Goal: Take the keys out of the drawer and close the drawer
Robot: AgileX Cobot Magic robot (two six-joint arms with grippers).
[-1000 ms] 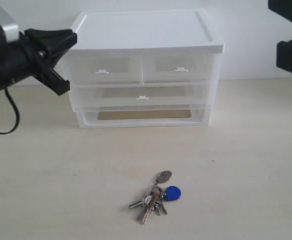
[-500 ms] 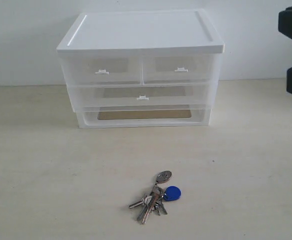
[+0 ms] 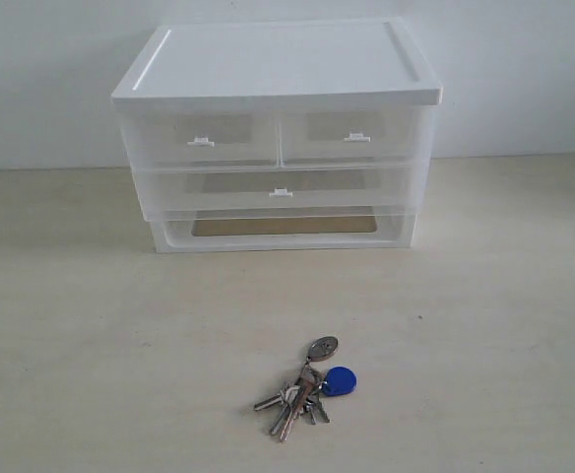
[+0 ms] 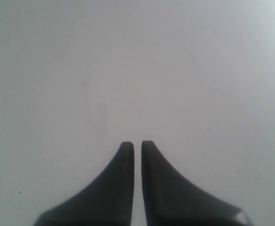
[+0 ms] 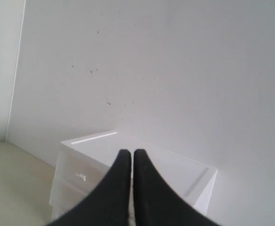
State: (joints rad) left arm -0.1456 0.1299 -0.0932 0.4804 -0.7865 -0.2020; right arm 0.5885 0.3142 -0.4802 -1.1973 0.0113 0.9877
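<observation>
Robot's left hand (image 4: 137,145) is clenched empty facing blank wall (image 4: 128,70); right hand (image 5: 132,153), also clenched, aims over drawer unit (image 5: 175,170).

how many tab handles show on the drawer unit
3. The top left handle, the top right handle beside it, and the middle handle on the full-width drawer below. The bottom tier shows none; one may be hidden.

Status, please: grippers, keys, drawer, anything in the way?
Left gripper shut, empty; right gripper shut, empty. Keys on table, drawer closed. No obstruction seen.
</observation>
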